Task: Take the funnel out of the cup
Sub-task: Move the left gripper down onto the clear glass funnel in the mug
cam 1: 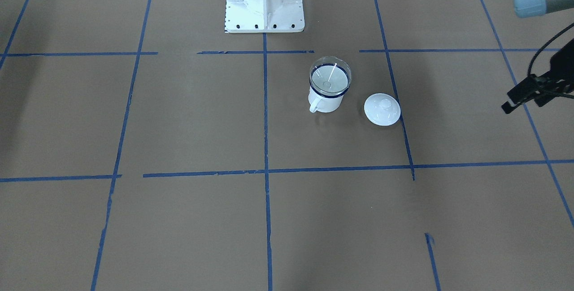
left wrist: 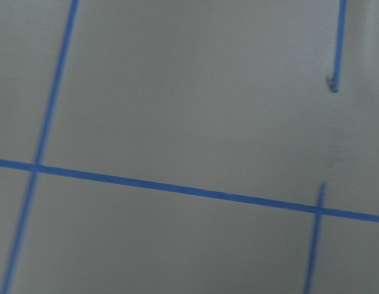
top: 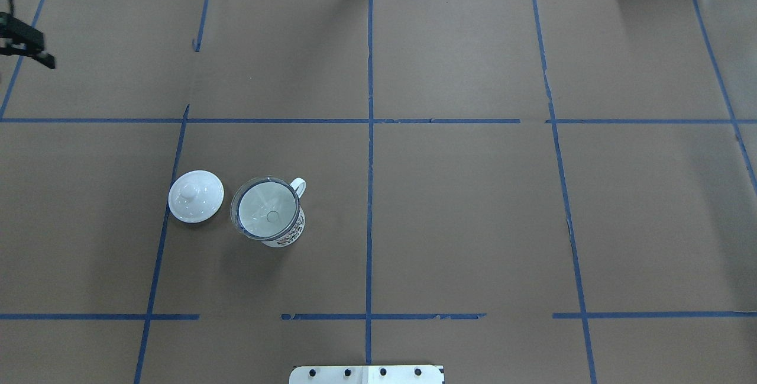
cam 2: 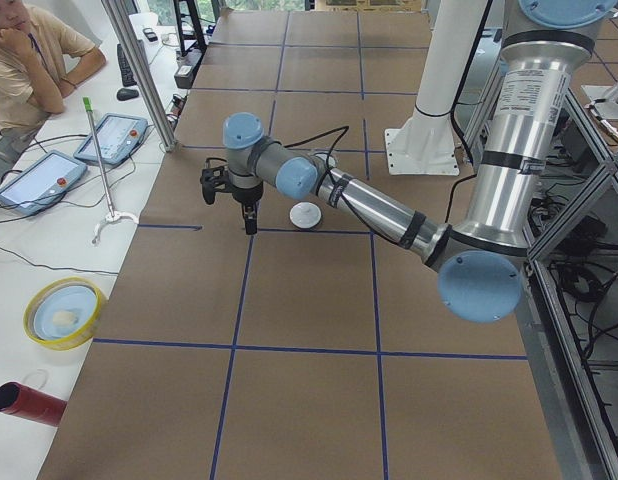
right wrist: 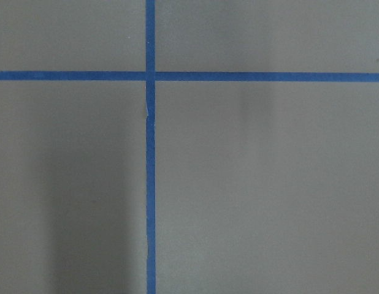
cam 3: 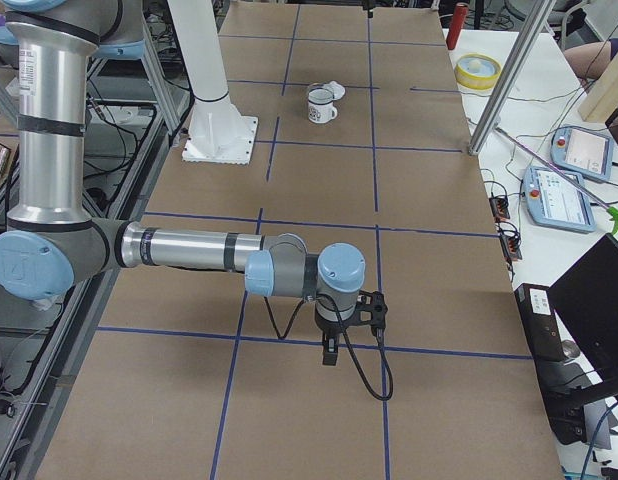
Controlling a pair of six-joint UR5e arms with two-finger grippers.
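This is a robotics laboratory. Two grey industrial arms with blue joint caps, the left arm and the right arm, stand by a white pedestal at a large table covered with brown paper and divided into squares by blue tape lines. On the white bench along the far side lie teach pendants and cables, an aluminium post rises there, and a seated person watches.

Even overhead light, soft faint shadows, blurry left wrist view.
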